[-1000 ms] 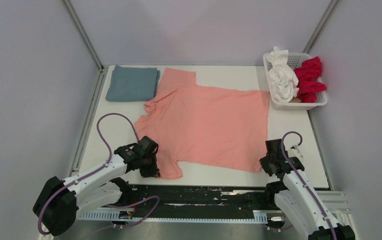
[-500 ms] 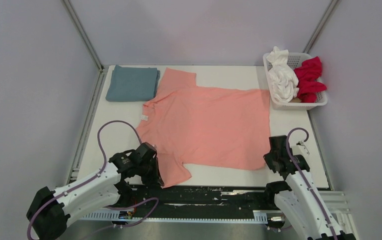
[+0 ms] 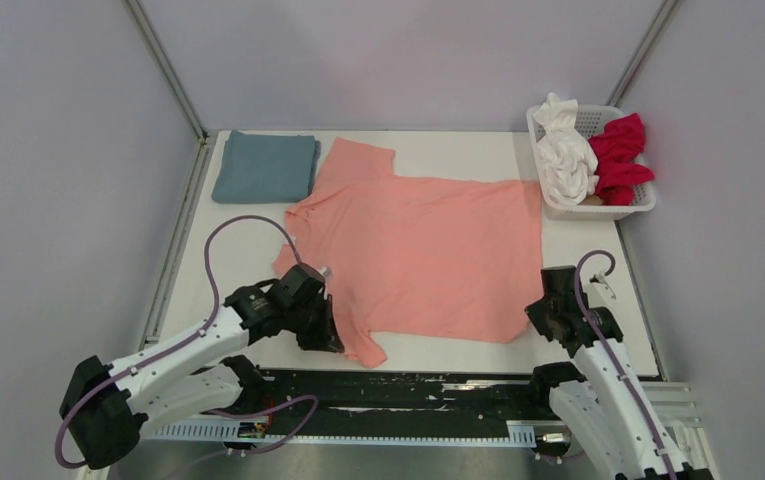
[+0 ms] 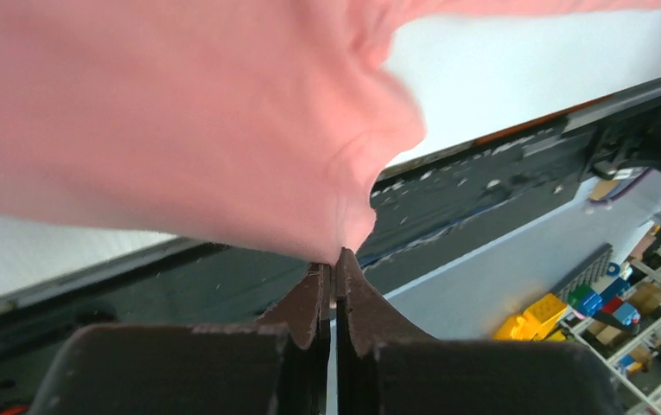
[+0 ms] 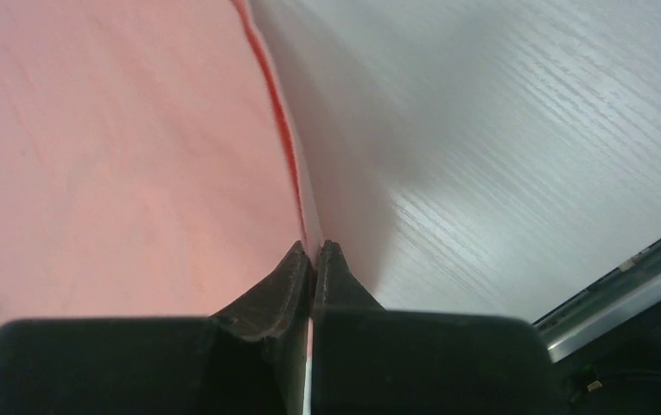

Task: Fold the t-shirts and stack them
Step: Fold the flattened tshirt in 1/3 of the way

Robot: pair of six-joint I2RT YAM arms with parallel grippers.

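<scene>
A salmon-pink t-shirt (image 3: 428, 250) is lying spread flat on the white table (image 3: 448, 148). The left gripper (image 3: 330, 338) is sitting at this shirt's near-left sleeve, and the right gripper (image 3: 541, 305) at its near-right hem corner. A folded blue-grey t-shirt (image 3: 265, 167) is lying just left of the shirt's far sleeve. At the shirt's far-right corner, a white basket (image 3: 600, 209) is holding a crumpled white t-shirt (image 3: 565, 155) and a crimson t-shirt (image 3: 620, 160).

Salmon tee (image 4: 162, 112) blurred, cropped; pinched edge seemingly hidden between fingers (image 4: 309, 307).
</scene>
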